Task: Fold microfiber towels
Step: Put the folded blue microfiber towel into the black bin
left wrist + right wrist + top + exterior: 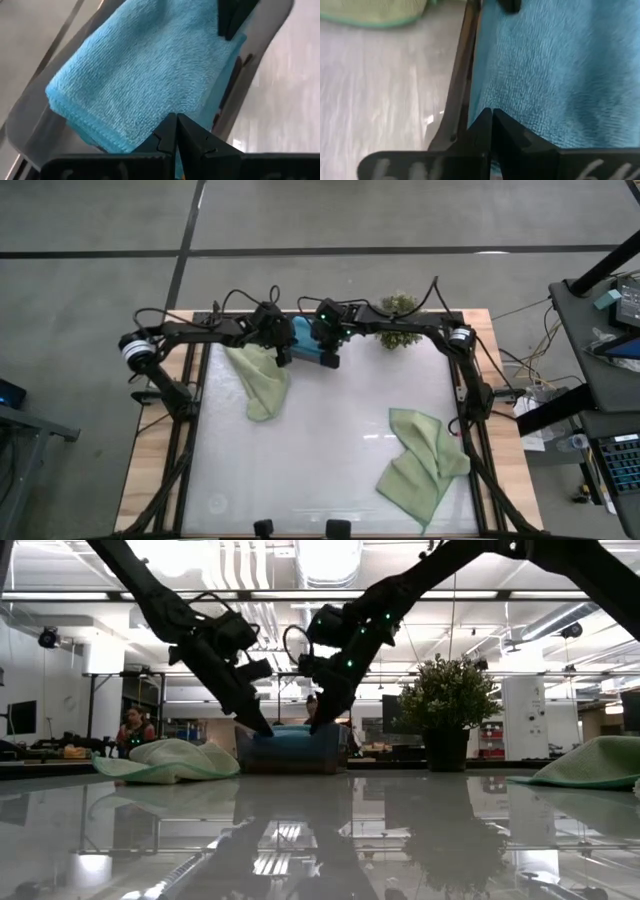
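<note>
Hovering at twelve o'clock on the table, your left gripper [283, 352] and right gripper [330, 356] sit closed and empty over the folded teal towel [303, 338] in the grey tray [290, 752]. Next, you likely fetch a sage towel [258, 380] at ten o'clock.

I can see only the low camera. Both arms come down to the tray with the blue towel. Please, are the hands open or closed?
Observer: Both are closed. The left hand has its tips together over the blue towel.
Operator: Is the right one holding the towel?
Observer: No cloth shows between the tips of the right hand; they rest shut over the towel.
Operator: How many green towels remain?
Observer: Two, both unfolded: one beside the tray, one near the front right.
</note>
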{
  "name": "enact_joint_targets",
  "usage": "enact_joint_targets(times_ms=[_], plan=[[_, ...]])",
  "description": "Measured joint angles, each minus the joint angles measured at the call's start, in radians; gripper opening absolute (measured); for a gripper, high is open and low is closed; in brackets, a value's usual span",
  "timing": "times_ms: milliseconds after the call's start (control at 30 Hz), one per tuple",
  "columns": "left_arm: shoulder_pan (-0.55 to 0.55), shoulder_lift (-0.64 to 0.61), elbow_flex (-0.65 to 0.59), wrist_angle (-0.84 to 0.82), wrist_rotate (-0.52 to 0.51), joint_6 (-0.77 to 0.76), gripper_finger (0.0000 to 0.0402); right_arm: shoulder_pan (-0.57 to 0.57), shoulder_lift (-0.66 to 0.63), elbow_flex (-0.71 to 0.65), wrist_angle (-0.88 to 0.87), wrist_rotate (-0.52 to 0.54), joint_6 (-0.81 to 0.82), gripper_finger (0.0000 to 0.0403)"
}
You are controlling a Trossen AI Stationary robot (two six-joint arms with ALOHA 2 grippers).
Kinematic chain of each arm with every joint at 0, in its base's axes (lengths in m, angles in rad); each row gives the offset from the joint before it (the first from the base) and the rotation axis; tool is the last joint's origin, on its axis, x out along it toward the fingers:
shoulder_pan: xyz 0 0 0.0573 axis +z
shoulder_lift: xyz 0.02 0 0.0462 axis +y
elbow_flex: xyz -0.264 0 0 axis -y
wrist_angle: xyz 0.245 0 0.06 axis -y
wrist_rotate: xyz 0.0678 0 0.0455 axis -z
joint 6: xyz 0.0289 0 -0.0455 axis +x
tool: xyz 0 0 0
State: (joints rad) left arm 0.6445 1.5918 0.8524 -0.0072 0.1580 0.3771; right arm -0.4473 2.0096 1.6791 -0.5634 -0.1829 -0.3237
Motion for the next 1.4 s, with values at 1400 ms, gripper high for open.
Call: enact_joint_targets(times_ms=[1400], plan=[[0.024,0.138,0.008,0.337,-0.246,0.020,0.0000,-0.064,-0.060,-0.146,0.202,0.184,-0.005,0.0009]])
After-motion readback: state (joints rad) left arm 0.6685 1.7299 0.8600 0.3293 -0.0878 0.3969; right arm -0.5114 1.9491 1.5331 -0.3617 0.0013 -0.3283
